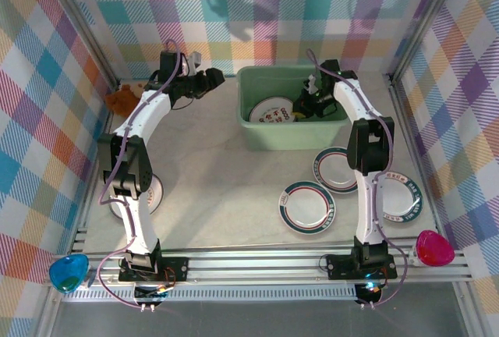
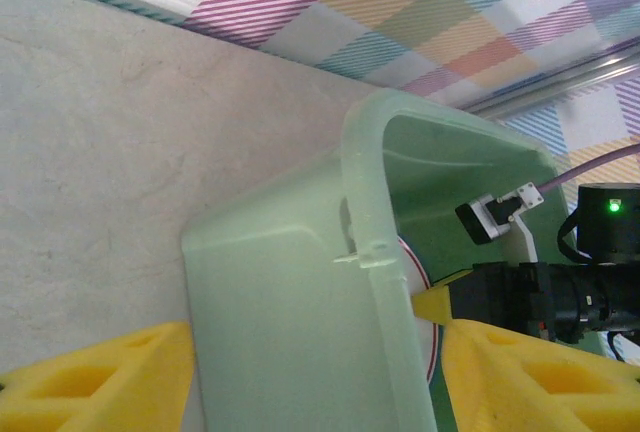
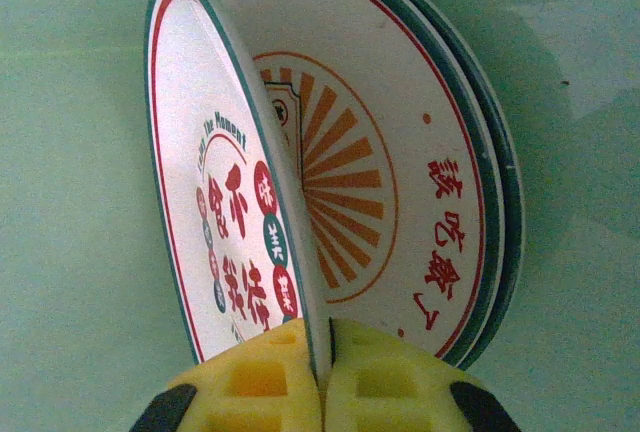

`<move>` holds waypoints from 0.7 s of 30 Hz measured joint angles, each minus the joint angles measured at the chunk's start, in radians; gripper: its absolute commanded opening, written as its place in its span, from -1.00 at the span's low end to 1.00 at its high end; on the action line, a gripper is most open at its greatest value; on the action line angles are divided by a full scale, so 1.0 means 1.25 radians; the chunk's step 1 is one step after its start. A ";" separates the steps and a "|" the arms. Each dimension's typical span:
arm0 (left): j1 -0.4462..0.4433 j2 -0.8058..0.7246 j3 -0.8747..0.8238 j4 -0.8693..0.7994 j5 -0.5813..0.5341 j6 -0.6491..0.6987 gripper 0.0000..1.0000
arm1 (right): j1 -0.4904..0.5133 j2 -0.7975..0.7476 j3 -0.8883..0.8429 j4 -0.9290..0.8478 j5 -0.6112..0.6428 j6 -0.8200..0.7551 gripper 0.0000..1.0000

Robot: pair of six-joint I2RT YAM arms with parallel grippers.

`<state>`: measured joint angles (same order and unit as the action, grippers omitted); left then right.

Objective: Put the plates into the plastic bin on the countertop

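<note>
The pale green plastic bin (image 1: pixel 265 140) stands at the back of the countertop (image 1: pixel 226 165) with stacked plates (image 1: pixel 273 111) lying in it. My right gripper (image 1: pixel 306 105) reaches into the bin and is shut on the rim of a white plate with red lettering (image 3: pixel 215 182), held on edge over two plates (image 3: pixel 400 152); its fingers (image 3: pixel 326 372) pinch the rim. My left gripper (image 1: pixel 217 79) hovers open just left of the bin's back corner (image 2: pixel 300 302), apart from it. Three more plates (image 1: pixel 308 206) (image 1: pixel 337 169) (image 1: pixel 398 196) lie at the right, and another (image 1: pixel 139 196) lies under the left arm.
A brown object (image 1: pixel 121 99) sits against the back left wall. A blue thing (image 1: pixel 69 271) and a pink thing (image 1: pixel 434 247) rest at the ends of the front rail. Plaid walls close in three sides.
</note>
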<state>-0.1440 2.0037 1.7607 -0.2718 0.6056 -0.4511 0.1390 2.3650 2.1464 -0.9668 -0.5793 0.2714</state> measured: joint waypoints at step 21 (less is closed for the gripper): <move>-0.008 -0.139 -0.095 -0.080 -0.076 0.004 0.33 | 0.000 0.021 0.016 -0.038 0.049 0.001 0.53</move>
<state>-0.1535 1.8294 1.6417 -0.3714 0.5110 -0.4461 0.1390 2.3909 2.1658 -1.0149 -0.5186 0.2729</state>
